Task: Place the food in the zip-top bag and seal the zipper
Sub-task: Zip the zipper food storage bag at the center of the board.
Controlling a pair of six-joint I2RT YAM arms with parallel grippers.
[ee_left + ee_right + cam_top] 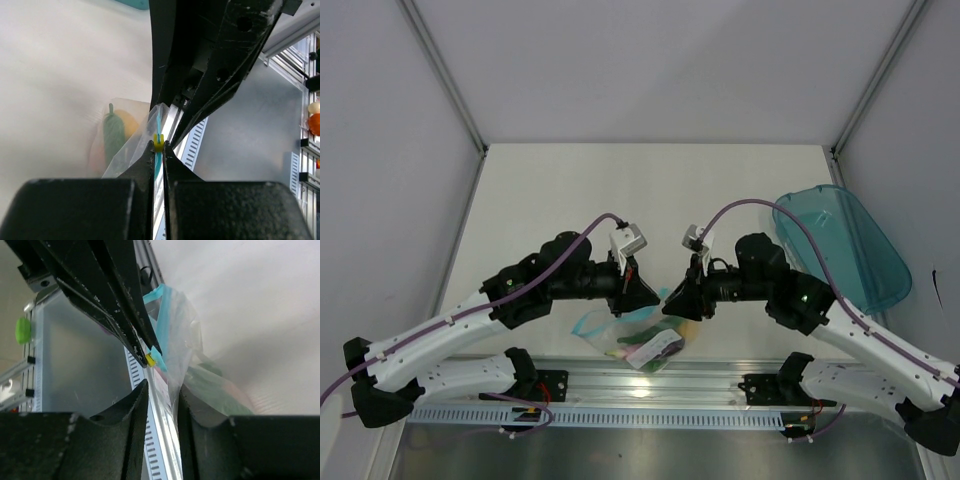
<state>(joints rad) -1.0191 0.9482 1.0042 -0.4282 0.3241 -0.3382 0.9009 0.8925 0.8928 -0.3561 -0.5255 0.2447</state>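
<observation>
The zip-top bag (620,335) lies at the table's near edge between both arms, and its clear plastic also shows in the right wrist view (182,335). Inside it I see the green pepper (113,134) and the yellow pepper (131,122); the other food is blurred. My left gripper (158,146) is shut on the teal zipper (159,120) at its yellow slider (158,141), and it shows from above (656,297). My right gripper (162,390) is open. The bag's edge hangs between its jaws, against the right finger (192,405). It faces the left gripper closely (672,305).
The teal oval tray (845,245) stands at the right rear of the table. An aluminium rail (650,385) and a slotted cable duct (650,420) run along the near edge under the bag. Small coloured items (314,120) sit beyond the rail.
</observation>
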